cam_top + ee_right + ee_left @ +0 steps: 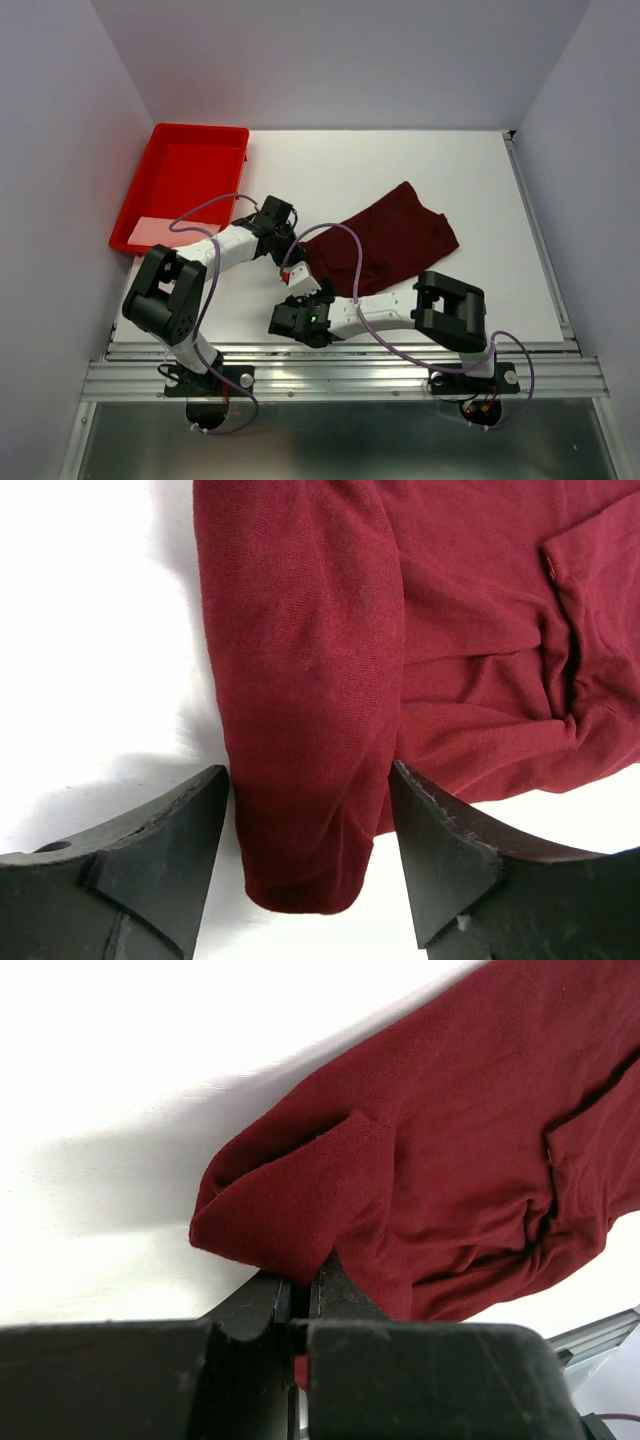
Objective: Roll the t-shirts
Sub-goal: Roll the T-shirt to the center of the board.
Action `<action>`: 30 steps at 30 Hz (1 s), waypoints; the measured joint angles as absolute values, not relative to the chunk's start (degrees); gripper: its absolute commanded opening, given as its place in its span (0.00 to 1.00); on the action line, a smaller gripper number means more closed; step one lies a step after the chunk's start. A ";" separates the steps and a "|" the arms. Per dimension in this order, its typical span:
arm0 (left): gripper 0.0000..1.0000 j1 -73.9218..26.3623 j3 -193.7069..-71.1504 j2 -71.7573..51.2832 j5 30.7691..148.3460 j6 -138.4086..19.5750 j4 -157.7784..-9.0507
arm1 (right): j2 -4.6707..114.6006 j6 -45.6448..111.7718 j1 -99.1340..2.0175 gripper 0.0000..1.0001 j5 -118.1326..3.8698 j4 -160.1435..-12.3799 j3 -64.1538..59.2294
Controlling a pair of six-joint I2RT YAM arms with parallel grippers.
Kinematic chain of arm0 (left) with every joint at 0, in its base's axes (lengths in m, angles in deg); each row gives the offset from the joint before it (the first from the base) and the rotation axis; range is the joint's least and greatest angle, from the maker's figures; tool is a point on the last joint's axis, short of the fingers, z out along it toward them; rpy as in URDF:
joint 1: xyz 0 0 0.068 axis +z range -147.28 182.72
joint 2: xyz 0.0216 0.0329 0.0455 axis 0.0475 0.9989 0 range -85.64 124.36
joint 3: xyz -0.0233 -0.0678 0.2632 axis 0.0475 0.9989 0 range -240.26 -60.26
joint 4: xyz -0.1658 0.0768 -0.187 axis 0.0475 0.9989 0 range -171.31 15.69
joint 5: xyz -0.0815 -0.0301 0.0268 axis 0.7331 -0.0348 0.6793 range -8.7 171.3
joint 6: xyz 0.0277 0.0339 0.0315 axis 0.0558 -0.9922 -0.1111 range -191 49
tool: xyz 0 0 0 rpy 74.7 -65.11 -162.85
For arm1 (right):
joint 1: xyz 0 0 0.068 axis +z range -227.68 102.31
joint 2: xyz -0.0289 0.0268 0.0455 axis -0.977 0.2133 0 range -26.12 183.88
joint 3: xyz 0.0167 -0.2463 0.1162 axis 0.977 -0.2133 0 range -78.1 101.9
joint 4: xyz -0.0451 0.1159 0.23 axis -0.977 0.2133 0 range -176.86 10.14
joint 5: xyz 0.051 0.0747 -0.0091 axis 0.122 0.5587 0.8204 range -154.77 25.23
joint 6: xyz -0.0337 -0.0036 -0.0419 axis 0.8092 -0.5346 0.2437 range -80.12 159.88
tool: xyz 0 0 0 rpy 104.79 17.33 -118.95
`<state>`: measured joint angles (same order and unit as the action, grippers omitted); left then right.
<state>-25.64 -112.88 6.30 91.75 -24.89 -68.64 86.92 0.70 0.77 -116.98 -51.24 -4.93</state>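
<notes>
The dark maroon t-shirt (390, 240) lies crumpled on the white table, right of centre. Its near-left end is drawn into a narrow fold (300, 680). My left gripper (288, 255) is at the shirt's left corner. In the left wrist view this gripper (305, 1282) is shut on a pinch of the cloth (290, 1210), and red fabric shows between its fingers. My right gripper (312, 290) sits just in front of it. In the right wrist view it (308, 775) stands open, one finger on each side of the fold's rounded end, not squeezing it.
A bright red plastic tray (190, 170) stands at the back left, with a pale patch in its near corner. White walls close in the table on three sides. An aluminium rail (340, 368) runs along the front edge. The two wrists are close together.
</notes>
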 measured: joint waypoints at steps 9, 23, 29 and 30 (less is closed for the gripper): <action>0.00 -25.27 -112.07 5.69 91.84 -24.87 -68.84 | 88.27 2.58 0.77 0.38 -118.11 -52.64 -5.04; 0.01 -25.29 -110.61 1.42 91.51 -25.35 -69.54 | 86.17 6.32 0.60 0.01 -118.70 -59.72 -9.80; 0.31 -25.29 -109.23 -0.89 91.49 -26.66 -69.83 | 76.89 9.75 -1.77 0.01 -110.86 -68.46 -18.09; 0.37 -25.27 -109.23 -0.89 91.43 -26.86 -69.89 | 75.73 10.10 -2.36 0.01 -109.70 -69.43 -18.96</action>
<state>-25.27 -109.23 -0.89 91.43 -26.86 -69.89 75.73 10.10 -2.36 -109.70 -69.43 -18.96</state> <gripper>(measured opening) 0.251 0.180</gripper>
